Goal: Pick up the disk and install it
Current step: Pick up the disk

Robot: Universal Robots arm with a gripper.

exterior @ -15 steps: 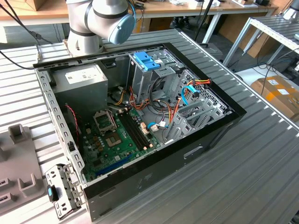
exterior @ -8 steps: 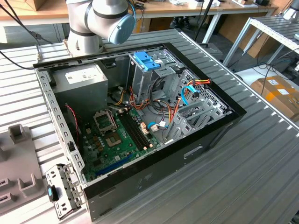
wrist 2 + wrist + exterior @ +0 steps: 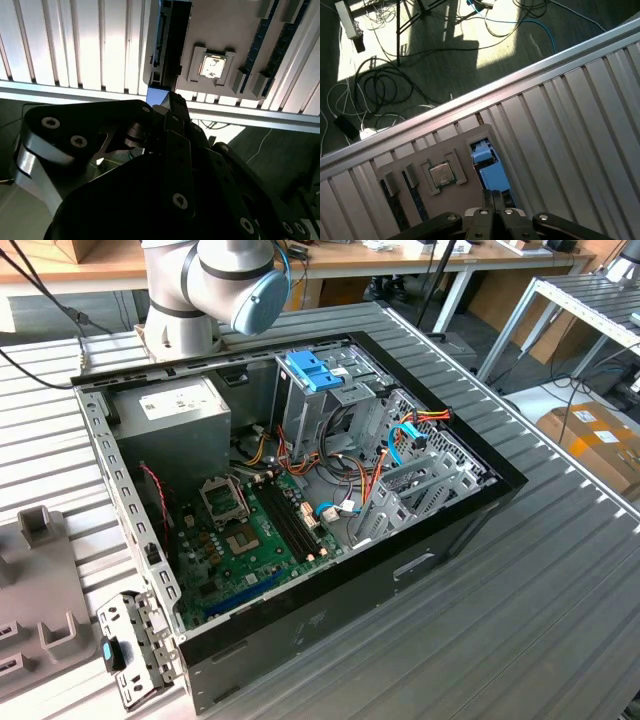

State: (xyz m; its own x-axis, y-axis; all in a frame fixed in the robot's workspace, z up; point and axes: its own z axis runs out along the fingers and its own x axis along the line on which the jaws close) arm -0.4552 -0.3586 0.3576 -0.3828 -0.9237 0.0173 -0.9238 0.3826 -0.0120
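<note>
The disk (image 3: 489,167) stands on edge in a slot of a grey holder tray (image 3: 470,137), its blue side rail facing up. In the second wrist view the disk (image 3: 167,45) shows as a dark narrow slab at the rim of the same tray (image 3: 235,30). My gripper (image 3: 493,197) hangs just above the disk's near end, its two fingers pressed together with nothing between them. From the second wrist view the gripper (image 3: 172,102) points at the disk's lower end. The open computer case (image 3: 470,510) lies on the ribbed table.
A processor chip (image 3: 441,175) sits in the tray beside the disk. Inside the case stand a metal cage with a blue cap (image 3: 315,370), a grey power box (image 3: 175,410) and the mainboard (image 3: 250,530). A loose bracket (image 3: 130,645) lies by the case corner. Cables cover the floor (image 3: 385,85).
</note>
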